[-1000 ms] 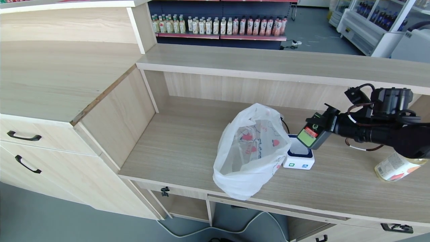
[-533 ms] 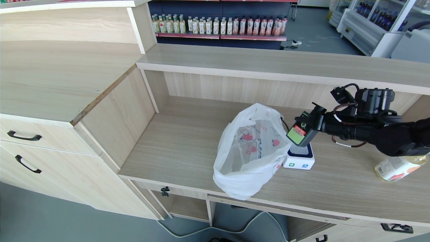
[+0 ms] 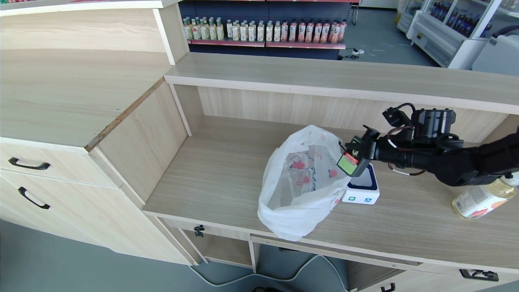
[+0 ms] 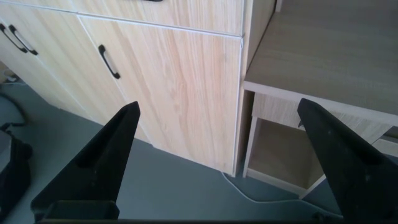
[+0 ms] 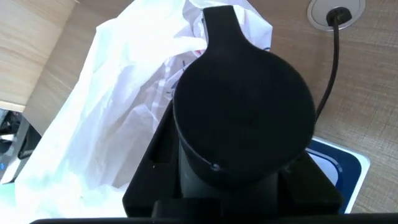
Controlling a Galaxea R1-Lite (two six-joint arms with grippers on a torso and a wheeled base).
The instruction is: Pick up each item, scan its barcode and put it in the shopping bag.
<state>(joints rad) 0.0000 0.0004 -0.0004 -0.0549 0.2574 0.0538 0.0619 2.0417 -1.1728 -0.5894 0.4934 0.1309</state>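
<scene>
My right gripper (image 3: 357, 156) is shut on a dark round can (image 3: 348, 164) with a green and red label. It holds the can in the air over the left part of the white and blue scanner (image 3: 362, 190), right beside the rim of the white shopping bag (image 3: 302, 182). In the right wrist view the can's black lid (image 5: 242, 118) sits between the fingers, with the bag (image 5: 112, 130) and a corner of the scanner (image 5: 336, 165) below. My left gripper (image 4: 217, 155) is open and is held high over the floor, in front of the cabinet doors (image 4: 174, 81).
A drink bottle (image 3: 480, 198) lies on the counter (image 3: 219, 174) at the far right, on the near side of my right arm. A cable and its round port (image 5: 336, 14) lie behind the scanner. Raised wooden ledges bound the counter at the back and left. Drawers with black handles (image 3: 28, 165) stand at the left.
My right arm has carried the can leftward, from right of the scanner to over its left part beside the bag. Bag, scanner and bottle have stayed put.
</scene>
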